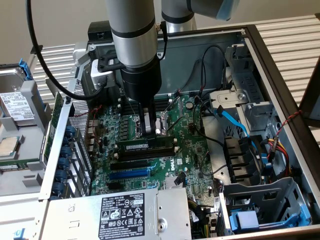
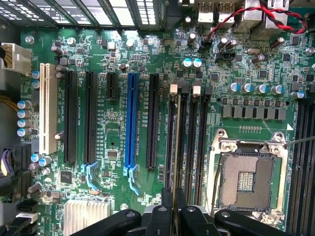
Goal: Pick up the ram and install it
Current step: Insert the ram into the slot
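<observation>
Inside the open computer case [image 1: 280, 75], over the green motherboard [image 1: 190, 150]:

- Gripper [image 1: 149, 131]: hangs straight down from the arm [image 1: 134, 35], its fingers [image 1: 146, 122] close together and clamped on the top edge of the ram [image 1: 136, 145].
- Ram: long dark-green stick with a white label, held level on its long edge. It sits at the black memory slots [image 1: 145, 152], on the side farthest from the CPU socket [image 1: 162, 122]; its lower edge meets the slot area, though whether it is fully seated cannot be told.
- Exterior view only: the ram's broad face and label; the blue expansion slot [image 1: 127, 174] just in front of the black slots; the power supply [image 1: 125, 215] with its printed label at the near edge; blue cables [image 1: 232, 120] and a drive cage [image 1: 260, 205] at the exterior view's right; a hard drive [image 1: 17, 107] outside the case at the exterior view's left.
- Wrist view only: the ram edge-on, a thin line [image 2: 173, 147] running away from between the finger tips [image 2: 162, 216] along one black memory slot [image 2: 180, 132]; the empty CPU socket [image 2: 246, 179] with its metal frame just beside the slots; a white slot [image 2: 45, 108] and the blue slot [image 2: 130, 120] among the black expansion slots; a small finned heatsink [image 2: 86, 214]; red and black twisted wires [image 2: 266, 14].
</observation>
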### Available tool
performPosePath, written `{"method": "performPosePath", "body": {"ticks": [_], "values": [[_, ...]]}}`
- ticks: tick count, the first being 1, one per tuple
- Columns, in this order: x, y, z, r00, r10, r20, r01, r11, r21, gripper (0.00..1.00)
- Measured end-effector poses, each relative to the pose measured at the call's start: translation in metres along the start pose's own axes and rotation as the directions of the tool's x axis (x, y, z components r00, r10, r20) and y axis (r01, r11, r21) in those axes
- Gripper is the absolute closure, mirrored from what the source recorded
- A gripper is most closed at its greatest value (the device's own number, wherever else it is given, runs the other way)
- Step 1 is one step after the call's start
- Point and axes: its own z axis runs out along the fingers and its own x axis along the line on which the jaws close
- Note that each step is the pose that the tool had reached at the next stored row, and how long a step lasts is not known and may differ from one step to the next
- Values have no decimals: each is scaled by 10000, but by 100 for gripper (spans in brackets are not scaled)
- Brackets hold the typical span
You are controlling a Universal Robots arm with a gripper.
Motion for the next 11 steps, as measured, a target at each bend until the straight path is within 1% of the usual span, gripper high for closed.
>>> {"method": "performPosePath", "body": {"ticks": [5, 11], "values": [[0, 0, 5, 10000, 0, -3, 0, 10000, 0, 86], [1, 0, 6, 10000, -13, -28, 13, 10000, 0, 86]]}}
